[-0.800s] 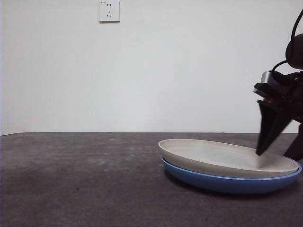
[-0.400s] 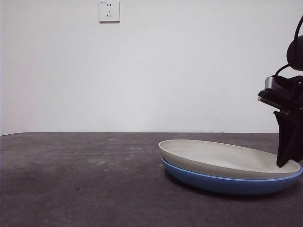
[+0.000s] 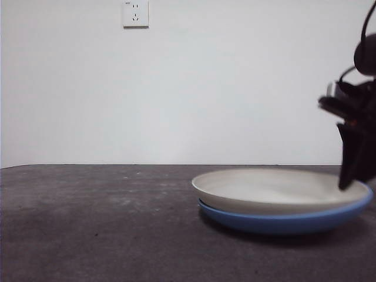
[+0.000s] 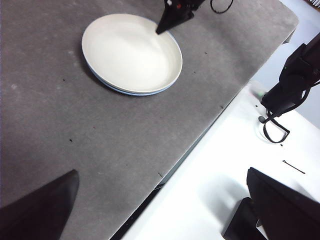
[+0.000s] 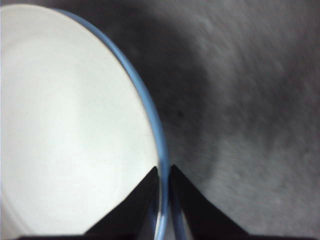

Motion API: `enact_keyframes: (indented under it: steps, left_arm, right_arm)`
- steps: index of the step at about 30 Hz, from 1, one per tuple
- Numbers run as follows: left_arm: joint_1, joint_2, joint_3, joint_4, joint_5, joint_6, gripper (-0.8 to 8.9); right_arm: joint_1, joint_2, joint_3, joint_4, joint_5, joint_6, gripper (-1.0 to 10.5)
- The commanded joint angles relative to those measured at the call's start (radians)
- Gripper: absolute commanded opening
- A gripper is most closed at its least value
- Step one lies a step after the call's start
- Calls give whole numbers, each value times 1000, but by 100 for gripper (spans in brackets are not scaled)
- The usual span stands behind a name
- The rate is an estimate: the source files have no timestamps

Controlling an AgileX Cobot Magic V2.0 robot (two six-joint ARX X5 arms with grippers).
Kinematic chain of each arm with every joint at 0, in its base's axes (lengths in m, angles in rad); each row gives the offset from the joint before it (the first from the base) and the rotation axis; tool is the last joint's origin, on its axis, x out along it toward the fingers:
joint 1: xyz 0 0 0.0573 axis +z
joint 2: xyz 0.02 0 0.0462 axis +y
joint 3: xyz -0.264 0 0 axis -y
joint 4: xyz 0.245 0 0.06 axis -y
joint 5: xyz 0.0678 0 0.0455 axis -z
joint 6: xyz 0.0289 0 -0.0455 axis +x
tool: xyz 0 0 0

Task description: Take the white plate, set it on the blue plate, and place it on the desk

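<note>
I have the right claw [image 5: 162,172] clenched on the stacked rims of the stiff, slippery white plate [image 5: 70,130] and blue plate [image 5: 150,107], a thin pinch.

No words, brand names or numbers can be read in any of the views. The wall socket [image 3: 136,13] high on the white wall has a small dark mark at its top left corner, but it is too small to make out. The white plate [image 3: 276,191], the blue plate [image 3: 282,222] and the desk [image 3: 94,223] bear no print or labels.
</note>
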Motion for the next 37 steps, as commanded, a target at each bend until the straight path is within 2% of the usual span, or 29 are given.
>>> enact_keyframes:
  steps: [1,11,18,23,28,37]
  left_arm:
    - [-6,2,8,8,-1,-6,563]
    - [-6,2,8,18,-1,-5,563]
    - [-6,2,8,41,-1,-2,563]
    - [-6,2,8,43,-1,-2,563]
    - [-6,2,8,42,0,-2,563]
    - [-6,2,8,41,0,-2,563]
  right_arm:
    - [27,1,55,-12,-21,39,10]
    - [223,40,153,5,21,159,10]
    - [318,167,283,-11,20,189,10]
    - [338,259,351,-22,21,190,10]
    - [334,293,356,-21,75,194,10]
    - [328,346,354,-30,71,192,10]
